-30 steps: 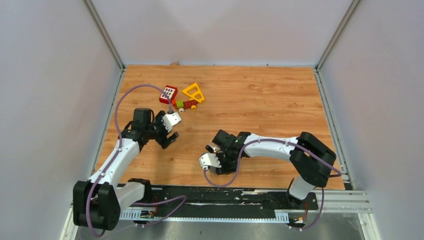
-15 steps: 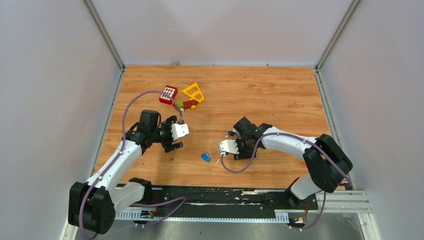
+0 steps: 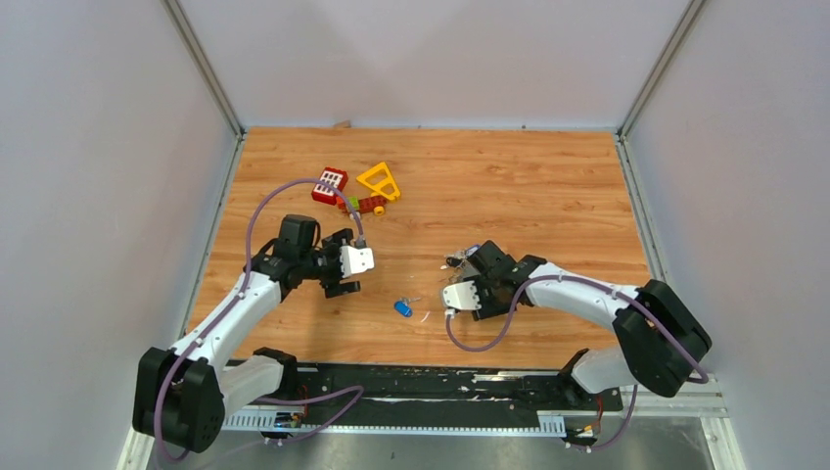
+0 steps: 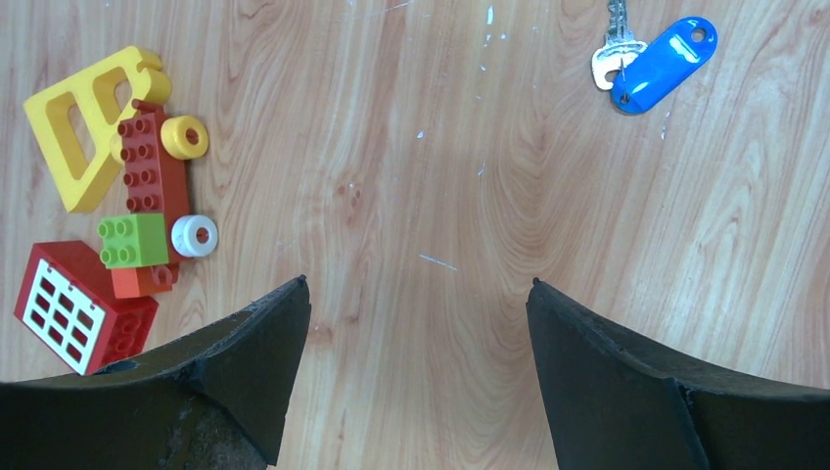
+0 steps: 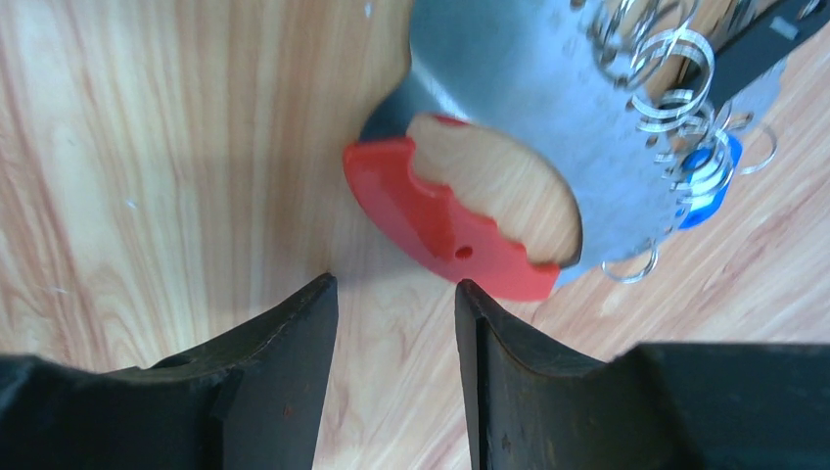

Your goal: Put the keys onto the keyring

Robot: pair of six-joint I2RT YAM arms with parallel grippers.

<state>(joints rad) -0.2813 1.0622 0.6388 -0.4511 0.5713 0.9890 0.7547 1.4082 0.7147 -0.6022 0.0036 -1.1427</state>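
Note:
A key with a blue plastic tag (image 3: 402, 307) lies loose on the wooden table, between the arms; in the left wrist view it (image 4: 664, 64) is far ahead to the upper right. No red-headed key shows. The keyring (image 3: 457, 260) lies at table centre: a red curved clip (image 5: 440, 220) on a grey strap (image 5: 519, 69), with silver rings and a blue-headed key (image 5: 710, 176). My right gripper (image 3: 473, 266) (image 5: 394, 284) is open with a narrow gap and empty, its tips just short of the red clip. My left gripper (image 3: 347, 264) (image 4: 416, 284) is wide open and empty over bare wood.
Toy blocks sit at the back left: a yellow triangular frame (image 3: 378, 180) (image 4: 83, 122), a red square block with a white lattice window, and a red, green and yellow brick strip (image 3: 364, 205) (image 4: 147, 211). Grey walls enclose the table.
My right gripper drew right, off the blue-tagged key, which now lies uncovered on the table, and came up to the keyring. My left arm swung right, toward centre.

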